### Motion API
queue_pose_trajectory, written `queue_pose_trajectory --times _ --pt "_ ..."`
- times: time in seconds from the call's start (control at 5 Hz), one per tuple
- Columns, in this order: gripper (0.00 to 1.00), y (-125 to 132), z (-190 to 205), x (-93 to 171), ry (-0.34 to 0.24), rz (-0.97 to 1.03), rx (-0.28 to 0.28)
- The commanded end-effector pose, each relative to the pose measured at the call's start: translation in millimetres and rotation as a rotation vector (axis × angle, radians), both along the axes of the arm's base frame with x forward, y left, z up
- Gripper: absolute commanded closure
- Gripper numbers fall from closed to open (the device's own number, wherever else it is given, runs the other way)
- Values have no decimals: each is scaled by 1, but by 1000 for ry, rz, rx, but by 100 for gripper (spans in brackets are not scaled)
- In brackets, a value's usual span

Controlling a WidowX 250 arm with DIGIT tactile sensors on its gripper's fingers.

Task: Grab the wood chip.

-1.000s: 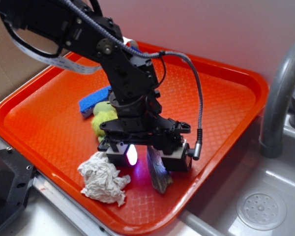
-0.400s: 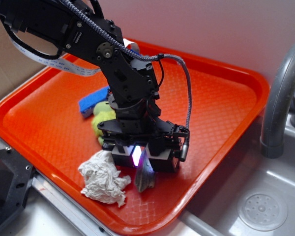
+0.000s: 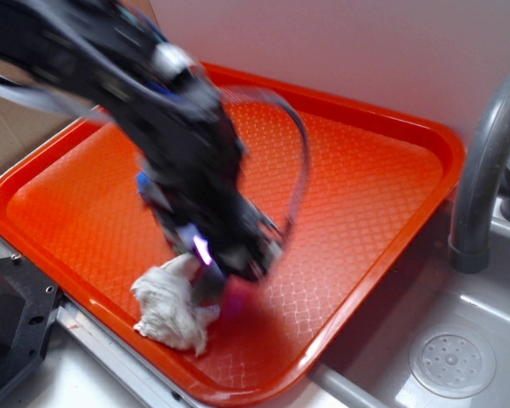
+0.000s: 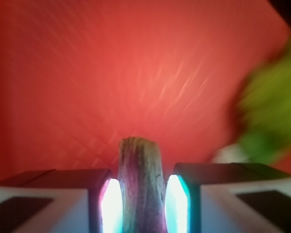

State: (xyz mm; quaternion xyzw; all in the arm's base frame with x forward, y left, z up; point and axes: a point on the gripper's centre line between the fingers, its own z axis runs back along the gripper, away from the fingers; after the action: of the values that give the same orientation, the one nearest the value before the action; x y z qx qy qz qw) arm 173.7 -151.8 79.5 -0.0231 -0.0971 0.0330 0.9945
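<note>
Since the wood chip (image 4: 139, 179) looks light, stiff and rough-grained, we judge the gripper (image 4: 141, 201), its fingers clamped across the chip's narrow width, secure.

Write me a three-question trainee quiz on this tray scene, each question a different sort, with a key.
1. True or false: in the wrist view the wood chip sits between the claw's two lit pads.
2. What colour is the tray? A) blue B) orange-red C) white
3. Fill in: the crumpled white item beside the claw in the exterior view is a ____ wad.

Key: 1 true; 2 B; 3 paper.
</note>
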Motion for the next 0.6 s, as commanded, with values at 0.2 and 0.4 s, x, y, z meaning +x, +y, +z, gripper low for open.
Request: queue_pose_trajectory --times 0.2,0.4 --pt "100 115 152 16 -11 -106 67" --pt "100 131 144 25 43 -23 45"
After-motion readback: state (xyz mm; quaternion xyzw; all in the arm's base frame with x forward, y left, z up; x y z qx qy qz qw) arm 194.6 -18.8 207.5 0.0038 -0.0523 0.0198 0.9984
